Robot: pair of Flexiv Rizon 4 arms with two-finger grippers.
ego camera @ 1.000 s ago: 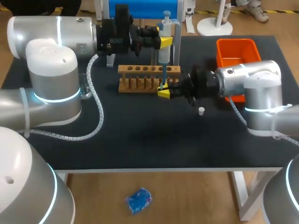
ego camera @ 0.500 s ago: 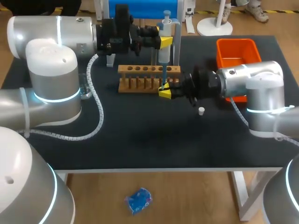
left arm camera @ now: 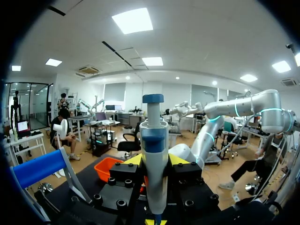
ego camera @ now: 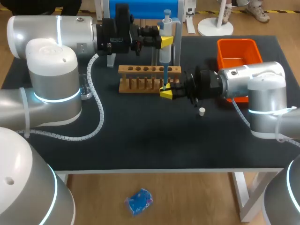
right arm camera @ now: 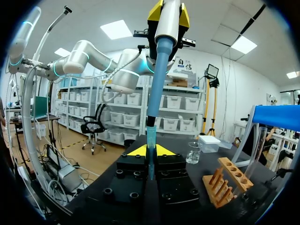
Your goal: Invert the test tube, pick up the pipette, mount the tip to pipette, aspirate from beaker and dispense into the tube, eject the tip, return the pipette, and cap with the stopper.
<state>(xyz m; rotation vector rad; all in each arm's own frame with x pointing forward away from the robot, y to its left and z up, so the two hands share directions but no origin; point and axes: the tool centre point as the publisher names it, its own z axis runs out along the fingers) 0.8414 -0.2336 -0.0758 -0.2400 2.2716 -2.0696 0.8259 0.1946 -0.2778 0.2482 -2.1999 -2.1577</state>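
Mostly tucked behind my left arm sits the beaker (right arm camera: 193,153). I'd guess I'm done with it, going by where the pipette is now. My left gripper (ego camera: 161,41) is up high behind the wooden rack (ego camera: 140,71), fingers (left arm camera: 133,160) clamped on either side of the pipette (ego camera: 164,49). The left wrist view shows the body standing upright between them, plunger on top. I reckon it's held vertical so the blue tip (right arm camera: 157,84) points straight down and nothing dribbles off to the side. Below it, my right gripper (ego camera: 165,92) sits low, just in front of the rack's right end. Its fingers are closed on a thin clear tube that I take for the test tube (right arm camera: 150,159), mouth up. In the right wrist view, the tip's end comes down right at the tube's mouth, in line with the gap between the yellow pads. I can't tell how far in it goes. Holding the tube in the gripper rather than leaving it in the rack probably makes it easier to line up under the tip, so this looks like the dispense step to me. Further right, the little white stopper (ego camera: 202,111) lies loose on the tabletop (ego camera: 140,140), near the right wrist, handy for capping. The orange bin (ego camera: 220,51) sits beyond the right arm near the back corner, presumably for the used tip.
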